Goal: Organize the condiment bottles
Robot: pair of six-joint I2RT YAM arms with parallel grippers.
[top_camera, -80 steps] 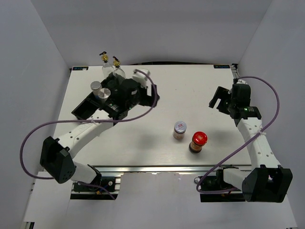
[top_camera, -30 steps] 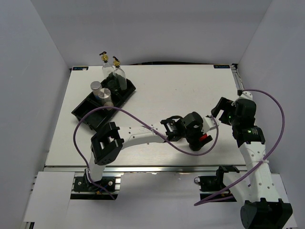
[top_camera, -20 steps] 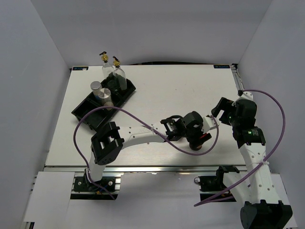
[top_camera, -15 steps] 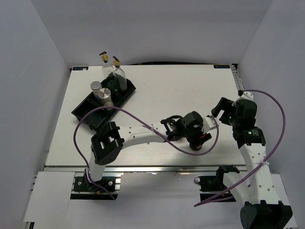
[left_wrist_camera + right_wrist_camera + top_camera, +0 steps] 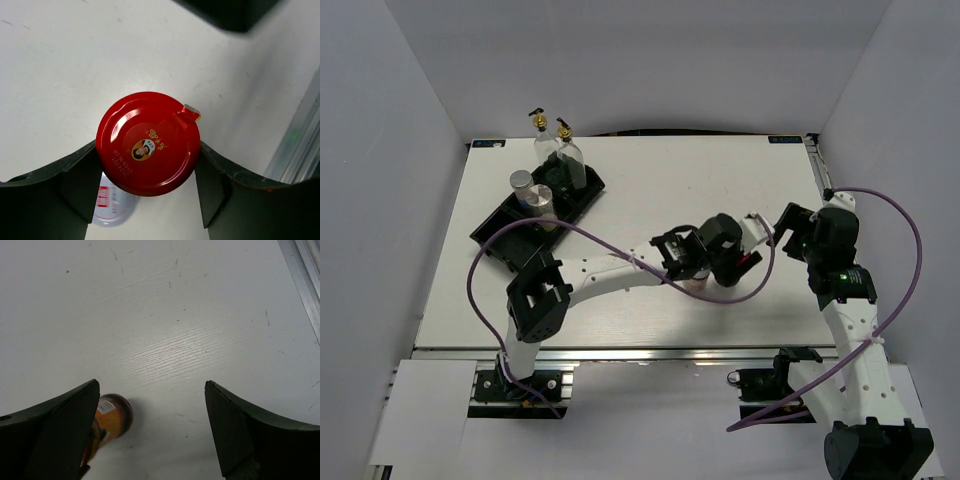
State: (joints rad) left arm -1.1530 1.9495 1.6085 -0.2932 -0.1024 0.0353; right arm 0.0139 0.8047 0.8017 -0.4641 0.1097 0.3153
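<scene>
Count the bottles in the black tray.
4 in the black tray: left cruet and right cruet at its far end; rear shaker and front shaker midway along. None seems hidden.

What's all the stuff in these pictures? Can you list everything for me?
cruets: two, clear glass, gold-black spouts, tray's far end
shakers: two, silver-capped, in tray
tray: one, black, table's far left
red-lidded jar: one, red lid, between left fingers
silver-lidded jar: one, whitish lid, peeking from behind red lid
table: one, white
arms: two, white-black, near edge
left fingers: two, black, shut on red-lidded jar
right fingers: two, black, open, empty
</scene>
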